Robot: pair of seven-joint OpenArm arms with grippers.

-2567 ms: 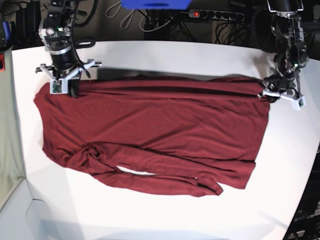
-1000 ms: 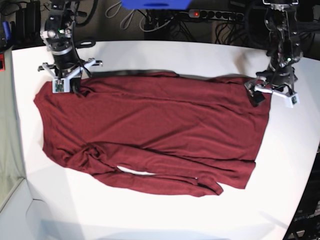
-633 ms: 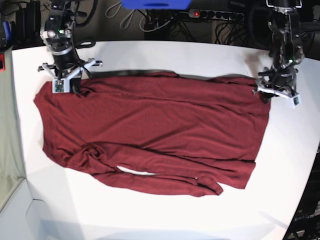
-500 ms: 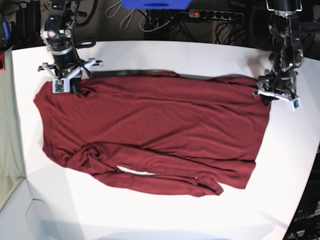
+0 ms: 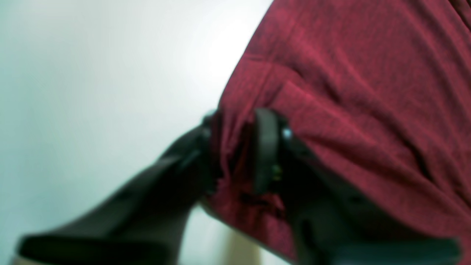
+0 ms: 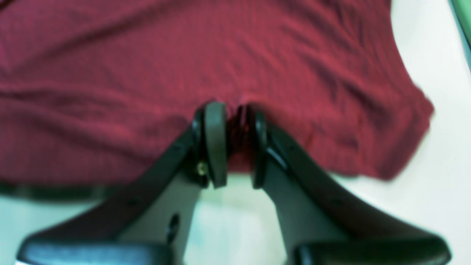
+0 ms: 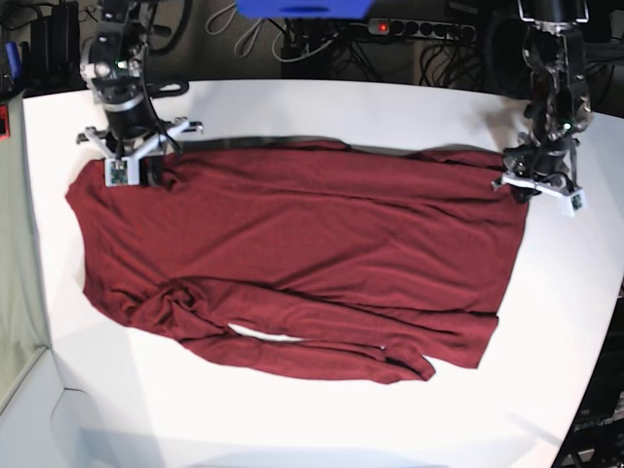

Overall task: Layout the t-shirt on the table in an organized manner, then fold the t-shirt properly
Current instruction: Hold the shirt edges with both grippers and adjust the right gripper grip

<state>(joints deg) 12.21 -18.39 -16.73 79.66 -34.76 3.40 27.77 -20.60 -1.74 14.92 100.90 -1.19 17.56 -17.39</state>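
At far corners of cloth, both arms working. Left end effector point(image 5: 235, 151) pinching a bunched fold of the t-shirt point(image 5: 360, 110) between black fingers point(image 5: 265, 147), cloth filling the gap, so gripping t-shirt edge; white table point(image 5: 92, 92) showing blurred beside it. In base view, sitting at the garment's upper right corner point(image 7: 531, 185), w/ wrist pointing down.

Right end effector point(image 6: 232, 143) starting to open on t-shirt point(image 6: 184, 66): narrow gap between the pads point(image 6: 215, 143), small tuck of hem caught inside, fingers not fully together. Table point(image 6: 423, 191) showing bare below and to right of hem. In base view, standing at the upper left corner point(image 7: 132, 168), just beside the sleeve area.

Moving outward: t-shirt point(image 7: 292, 253) lying spread flat across mid table point(image 7: 390, 419), long axis running left-right, top edge stretching betw. the two end effectors. Wrinkling and bunching at lower left, w/ small pale patch showing near bottom hem; lower right corner folding under a bit. Cables and power strip point(image 7: 419, 29) lying beyond far table edge.
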